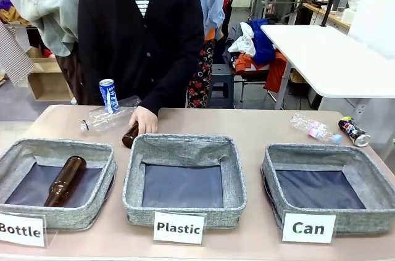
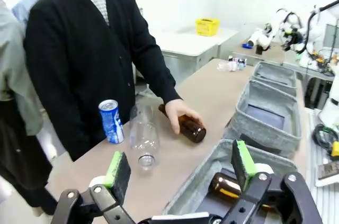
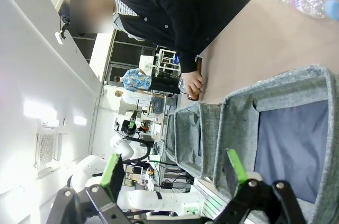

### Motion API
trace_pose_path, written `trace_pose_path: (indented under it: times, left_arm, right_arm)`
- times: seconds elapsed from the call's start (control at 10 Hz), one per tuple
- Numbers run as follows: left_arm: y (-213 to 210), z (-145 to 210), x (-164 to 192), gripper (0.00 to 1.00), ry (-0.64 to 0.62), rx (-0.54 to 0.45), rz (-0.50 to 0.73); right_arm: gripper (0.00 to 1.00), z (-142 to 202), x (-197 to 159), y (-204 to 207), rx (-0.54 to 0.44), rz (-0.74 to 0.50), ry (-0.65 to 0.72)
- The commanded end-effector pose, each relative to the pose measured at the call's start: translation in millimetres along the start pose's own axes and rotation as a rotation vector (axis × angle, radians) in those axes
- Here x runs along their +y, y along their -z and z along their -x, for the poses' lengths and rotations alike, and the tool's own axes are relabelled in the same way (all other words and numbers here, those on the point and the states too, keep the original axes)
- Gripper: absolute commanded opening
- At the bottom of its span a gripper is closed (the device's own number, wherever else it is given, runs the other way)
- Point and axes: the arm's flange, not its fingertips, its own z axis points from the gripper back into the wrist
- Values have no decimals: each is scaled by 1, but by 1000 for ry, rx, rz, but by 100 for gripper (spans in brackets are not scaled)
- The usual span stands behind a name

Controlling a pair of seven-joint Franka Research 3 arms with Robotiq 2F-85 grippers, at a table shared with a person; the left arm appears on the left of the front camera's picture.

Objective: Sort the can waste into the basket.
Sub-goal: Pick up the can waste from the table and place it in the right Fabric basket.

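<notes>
Left fingers (image 2: 116, 166) and right fingers (image 3: 234, 167) are hovering spread apart, empty. The black can (image 1: 353, 131) is lying on the surface (image 1: 259, 128) just beyond the Can basket (image 1: 308, 150). The blue can (image 1: 109, 95) is standing upright far left. Gripping the black can across its body would probably be guarding against rolling.

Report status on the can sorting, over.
Both open, empty: left gripper, right gripper. Far left, blue can upright; far right, black can lying; neither in the Can basket. Person's hand on brown bottle.

front: across table (image 1: 247, 128) toward person (image 1: 142, 33) | wrists: low over table, right rolled sideways | shared: person's hand (image 1: 144, 120)
</notes>
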Motion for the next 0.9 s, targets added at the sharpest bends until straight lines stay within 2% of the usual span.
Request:
trace_pose_path:
  times: [0.0, 0.2, 0.3, 0.4, 0.6, 0.7, 0.8]
  left_arm:
    - [-17, -23, -10, 100, 18, 14, 1]
    - [-17, -36, -22, 100, 79, 6, 38]
    - [0, -40, -18, 100, 89, 58, 38]
    - [-10, -44, -20, 100, 95, 37, 8]
    - [-66, -44, -26, 100, 61, -67, -98]
    - [-98, -42, -33, 100, 39, -143, -162]
    - [-124, -36, -35, 100, 21, -249, -162]
  right_arm:
    - [100, 0, 2, 1, -6, -12, -17]
    - [100, 0, 2, 1, -6, -12, -17]
    - [100, 0, 2, 1, -6, -12, -17]
    - [100, 0, 2, 1, -6, -12, -17]
    - [100, 0, 2, 1, -6, -12, -17]
    - [100, 0, 2, 1, -6, -12, -17]
    - [100, 0, 2, 1, -6, -12, -17]
